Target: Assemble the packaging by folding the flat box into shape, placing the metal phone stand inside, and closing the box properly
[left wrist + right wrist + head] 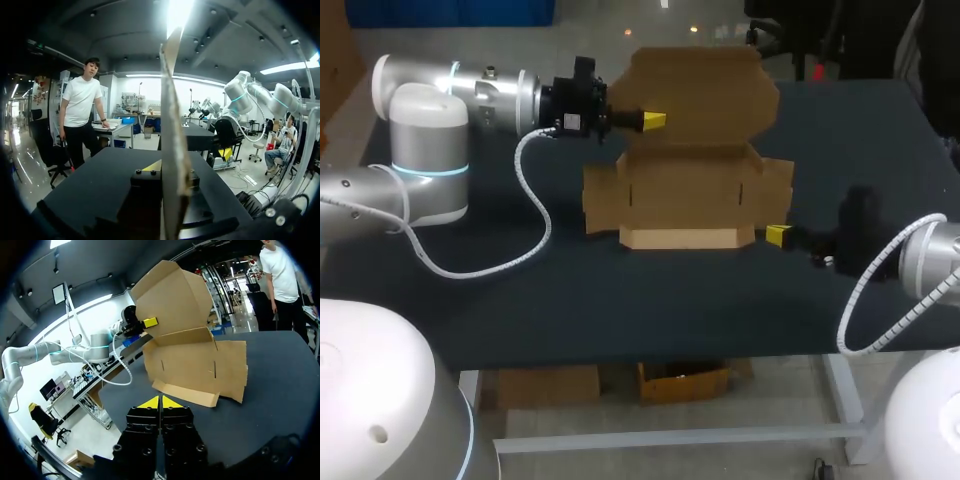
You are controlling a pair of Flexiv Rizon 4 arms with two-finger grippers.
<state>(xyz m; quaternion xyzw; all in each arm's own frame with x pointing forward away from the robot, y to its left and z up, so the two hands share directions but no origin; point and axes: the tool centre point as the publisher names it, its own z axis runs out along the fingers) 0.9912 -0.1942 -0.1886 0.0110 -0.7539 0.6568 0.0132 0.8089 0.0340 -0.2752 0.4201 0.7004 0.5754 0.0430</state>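
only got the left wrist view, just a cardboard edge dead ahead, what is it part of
Observer: It is the upright lid of the cardboard box; the left gripper is shut on its side edge.
Operator: where's the right gripper
Observer: The right gripper is shut on nothing, well above the table by the box's front right corner.
Operator: stand in yet
Observer: No phone stand shows in any view.

The brown cardboard box [685,190] lay half-folded, lid flap [705,95] upright at twelve o'clock, low front wall [685,238] at six.
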